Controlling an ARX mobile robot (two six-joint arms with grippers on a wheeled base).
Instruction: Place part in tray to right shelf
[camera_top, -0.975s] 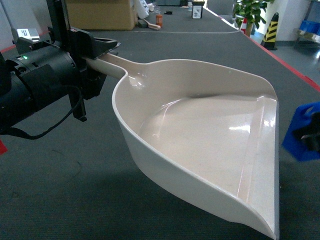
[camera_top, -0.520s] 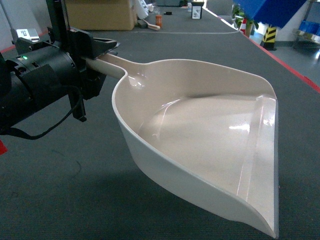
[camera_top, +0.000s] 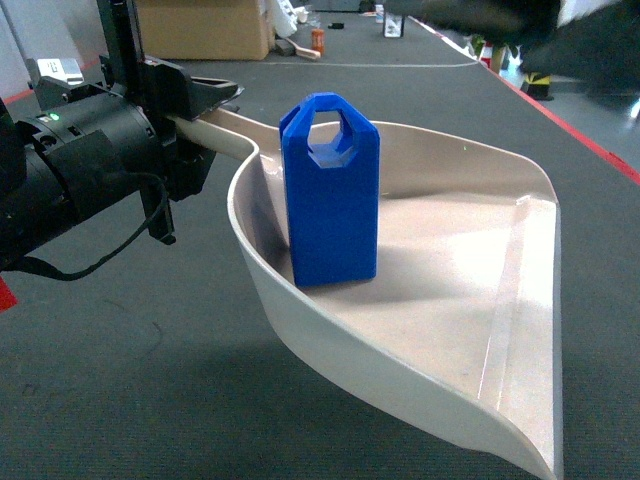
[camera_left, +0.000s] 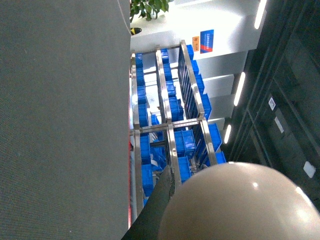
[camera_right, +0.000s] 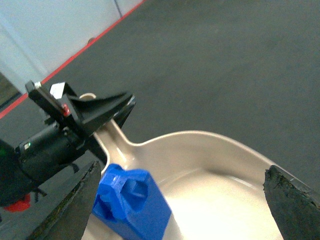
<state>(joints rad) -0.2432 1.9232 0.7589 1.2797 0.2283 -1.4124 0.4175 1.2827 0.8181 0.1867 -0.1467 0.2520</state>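
The blue part stands upright in the beige tray, near its handle end and free of any gripper. My left gripper is shut on the tray's handle and holds the tray above the dark floor. In the right wrist view my right gripper hangs open above the tray, and the part sits below, close to its left finger. The right arm is a dark blur at the top of the head view. The left wrist view shows the rounded end of the tray's handle.
A steel-framed rack full of blue crates fills the background of the left wrist view; I cannot tell whether it is the right shelf. Cardboard boxes, a plant and a striped bollard stand at the far end of the grey floor.
The part came in from the right in the right gripper, passed above the tray, and now stands in it, let go. The right gripper has lifted away. The left arm and tray stayed still.
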